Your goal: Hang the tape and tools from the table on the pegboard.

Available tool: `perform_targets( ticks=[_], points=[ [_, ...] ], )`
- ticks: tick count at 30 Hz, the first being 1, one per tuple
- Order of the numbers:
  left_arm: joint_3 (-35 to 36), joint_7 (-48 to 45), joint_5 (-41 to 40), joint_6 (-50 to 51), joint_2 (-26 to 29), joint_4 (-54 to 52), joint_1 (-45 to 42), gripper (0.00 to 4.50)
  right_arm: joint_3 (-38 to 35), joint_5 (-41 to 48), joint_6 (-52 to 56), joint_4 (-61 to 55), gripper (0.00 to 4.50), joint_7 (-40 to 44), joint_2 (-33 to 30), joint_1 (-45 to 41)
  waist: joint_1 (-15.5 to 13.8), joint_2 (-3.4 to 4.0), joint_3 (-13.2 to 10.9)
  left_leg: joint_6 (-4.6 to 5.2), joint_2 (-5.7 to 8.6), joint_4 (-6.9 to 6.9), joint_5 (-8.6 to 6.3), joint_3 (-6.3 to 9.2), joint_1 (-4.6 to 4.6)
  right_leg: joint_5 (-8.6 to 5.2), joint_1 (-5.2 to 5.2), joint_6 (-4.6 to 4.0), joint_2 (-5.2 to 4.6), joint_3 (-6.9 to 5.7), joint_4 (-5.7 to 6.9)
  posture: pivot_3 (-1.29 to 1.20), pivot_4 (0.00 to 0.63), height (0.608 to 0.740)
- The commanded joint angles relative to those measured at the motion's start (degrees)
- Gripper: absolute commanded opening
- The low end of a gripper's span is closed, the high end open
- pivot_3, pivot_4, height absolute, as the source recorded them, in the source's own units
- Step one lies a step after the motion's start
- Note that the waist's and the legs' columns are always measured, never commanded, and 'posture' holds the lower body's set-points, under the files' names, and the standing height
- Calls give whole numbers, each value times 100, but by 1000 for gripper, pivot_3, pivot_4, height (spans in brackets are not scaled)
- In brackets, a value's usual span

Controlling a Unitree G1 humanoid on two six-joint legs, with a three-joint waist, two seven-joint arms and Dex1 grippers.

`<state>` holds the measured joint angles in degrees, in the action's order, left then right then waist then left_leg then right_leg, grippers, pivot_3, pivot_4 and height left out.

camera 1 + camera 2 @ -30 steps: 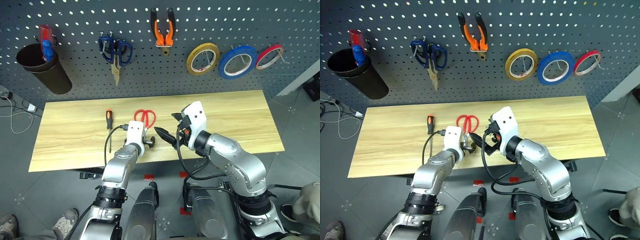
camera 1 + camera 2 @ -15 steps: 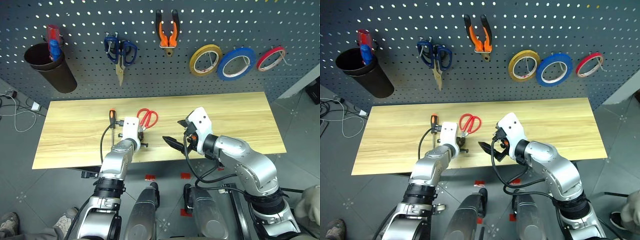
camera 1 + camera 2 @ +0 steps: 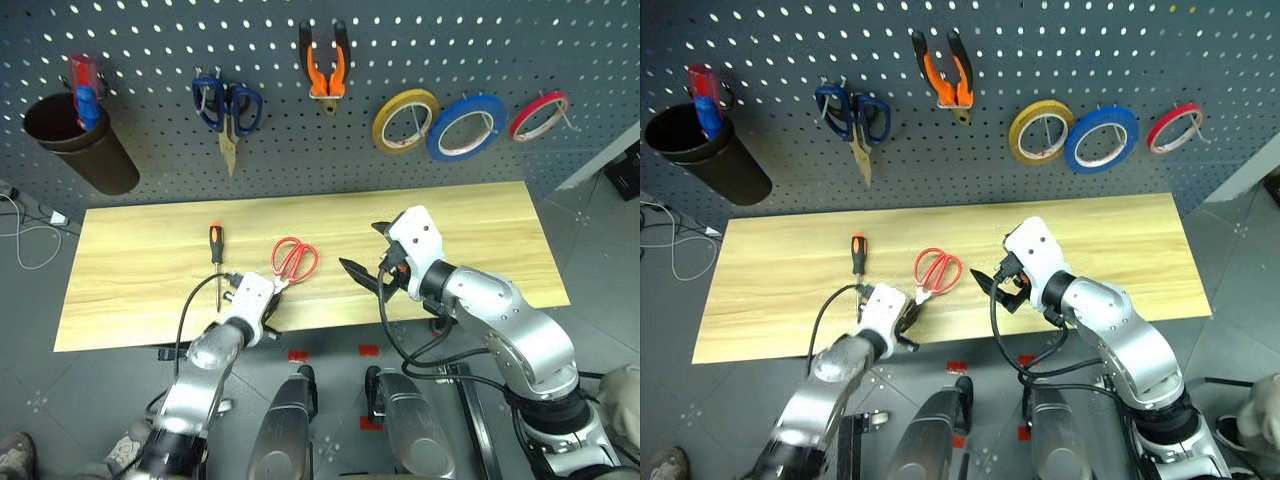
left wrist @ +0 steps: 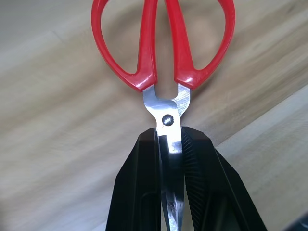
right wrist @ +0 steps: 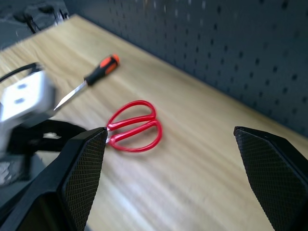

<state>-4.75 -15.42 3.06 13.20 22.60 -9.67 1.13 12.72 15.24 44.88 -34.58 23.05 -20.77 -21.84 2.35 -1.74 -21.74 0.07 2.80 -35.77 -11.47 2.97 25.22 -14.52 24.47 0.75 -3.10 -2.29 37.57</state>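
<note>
Red-handled scissors (image 3: 294, 258) lie on the table (image 3: 480, 230) near its front edge, handles toward the pegboard (image 3: 150, 170). My left gripper (image 4: 171, 144) is shut on their blades just behind the pivot, reaching in from the front edge (image 3: 270, 298). Whether the scissors are lifted off the wood I cannot tell. My right gripper (image 3: 365, 252) hovers open to the right of the scissors, with nothing in it. The orange-and-black screwdriver (image 3: 215, 250) rests left of the scissors. On the pegboard hang the blue tape (image 3: 465, 127) and the orange-and-black pliers (image 3: 325, 62).
Blue-handled scissors (image 3: 228, 105), a yellow tape ring (image 3: 405, 118) and a red tape ring (image 3: 540, 113) also hang on the pegboard. A dark cup (image 3: 70, 145) at the far left holds red and blue handles. Cables lie on the floor to the left.
My left gripper has shut on the scissors' blades and drawn back toward the table's front edge. The right gripper has shifted slightly to the right, still open.
</note>
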Motion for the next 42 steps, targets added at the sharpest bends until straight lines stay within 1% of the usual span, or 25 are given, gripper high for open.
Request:
perform_targets(
  ticks=[1,4,8,11,15,18,21,25,32,37,39,42],
  points=[
    [325,400,541,-1104,175,-1137,715,352,-194,160,-500,-495,4500,182,3,201,-26,1,0,12,-1,-1,-8,-1,5,0,-1,0,0,-1,-8,-85,383,740],
    [581,564,771,-1499,201,-1791,1039,352,-395,347,-603,-574,4500,247,34,292,-49,2,0,41,-1,-10,-26,-1,13,2,-8,2,-1,-2,-37,-69,380,740],
    [863,574,764,-1320,123,-2267,921,352,-539,468,-661,-545,4500,274,38,296,-81,2,0,47,-2,-23,-28,5,31,6,-6,10,0,-15,-48,-56,375,740],
    [1117,621,712,-962,82,-2460,266,352,-575,477,-700,-364,4500,234,78,147,-83,2,0,47,-2,-26,-28,4,31,7,-7,12,2,-21,-45,-47,369,740],
    [1233,680,696,-647,68,-2148,-881,352,-575,405,-808,-138,4500,143,203,-104,-74,0,1,44,-3,-32,-26,7,32,8,-6,13,8,-32,-27,-47,367,740],
    [1197,673,689,-581,23,-1926,-1319,352,-561,387,-846,-54,4500,133,229,-186,-62,0,1,29,3,-46,-17,2,29,10,-5,16,4,-29,5,-51,367,740],
    [1056,742,751,-570,-100,-1550,-1662,352,-521,372,-849,-7,4500,121,246,-268,-47,-1,1,25,5,-44,-14,-2,24,9,-4,17,3,-23,9,-67,369,740],
    [1025,777,799,-569,-201,-1498,-1568,352,-527,375,-836,10,4500,141,214,-312,-32,-1,1,25,4,-48,-15,-4,24,9,-2,16,3,-19,14,-72,372,740],
    [1016,805,880,-419,-306,-1861,-1187,352,-576,379,-829,48,4500,139,178,-309,-38,0,1,31,3,-65,-18,-3,24,9,-2,16,3,-16,30,-71,374,740],
    [1097,896,898,-403,-313,-1757,-1328,352,-561,369,-837,91,4500,112,211,-354,-49,0,1,42,3,-87,-25,0,23,9,-3,15,3,-17,45,-68,375,740],
    [954,785,921,-560,-257,-1936,-1244,352,-562,370,-840,87,4500,102,215,-348,-46,0,1,45,3,-94,-26,0,24,9,-4,15,3,-17,48,-68,374,740],
    [827,736,947,-479,-334,-2334,-846,352,-557,371,-841,83,4500,76,226,-342,-41,0,1,45,3,-97,-26,-1,23,9,-6,15,3,-17,48,-68,374,740]
  ],
)
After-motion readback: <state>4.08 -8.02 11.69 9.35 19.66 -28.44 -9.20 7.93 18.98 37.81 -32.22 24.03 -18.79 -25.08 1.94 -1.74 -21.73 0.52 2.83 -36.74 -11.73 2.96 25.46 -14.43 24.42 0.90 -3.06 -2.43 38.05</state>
